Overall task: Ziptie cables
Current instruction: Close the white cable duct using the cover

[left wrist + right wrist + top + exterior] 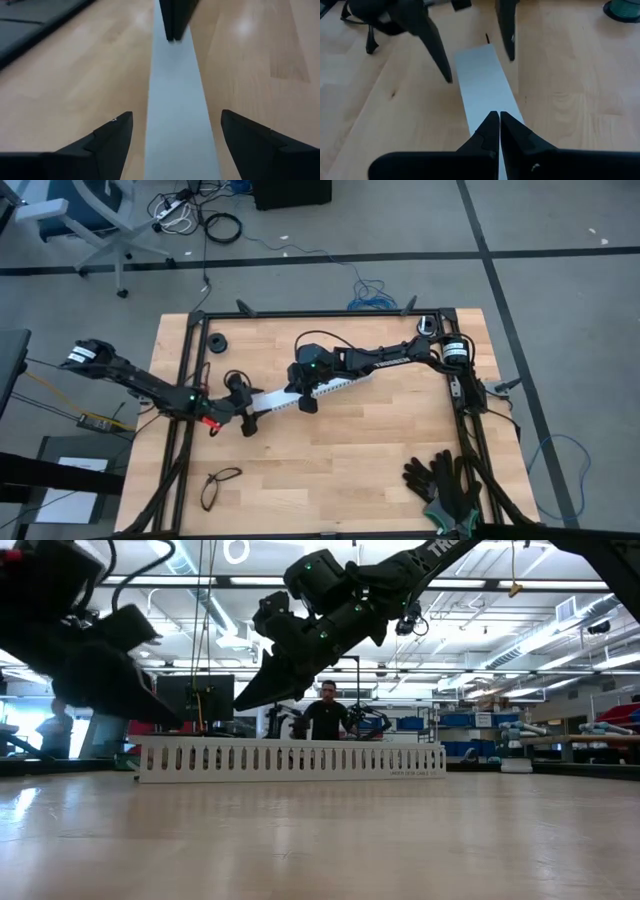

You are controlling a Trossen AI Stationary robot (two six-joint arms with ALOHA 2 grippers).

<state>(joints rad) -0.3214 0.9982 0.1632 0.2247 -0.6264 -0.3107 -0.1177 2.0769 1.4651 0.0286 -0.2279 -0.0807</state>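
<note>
— Wooden worktop (350,460), white rail (330,388) lying on it. Cables?
— None on the worktop. Left gripper (472,47) jaws spread wide astride the rail's end; right gripper (499,131) jaws closed, empty, above it.

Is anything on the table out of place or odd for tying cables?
No cables show on the table. Both grippers work at a white rail instead: the left gripper open astride one end, the right gripper shut above it.

A white rail (318,391) with a row of dark vertical slots along its side lies on the pale wood-grain surface (350,460), which is framed in black. The left end effector (472,50) and right end effector (499,131) are black, well away from black gloves (440,478) with green-grey cuffs.
</note>
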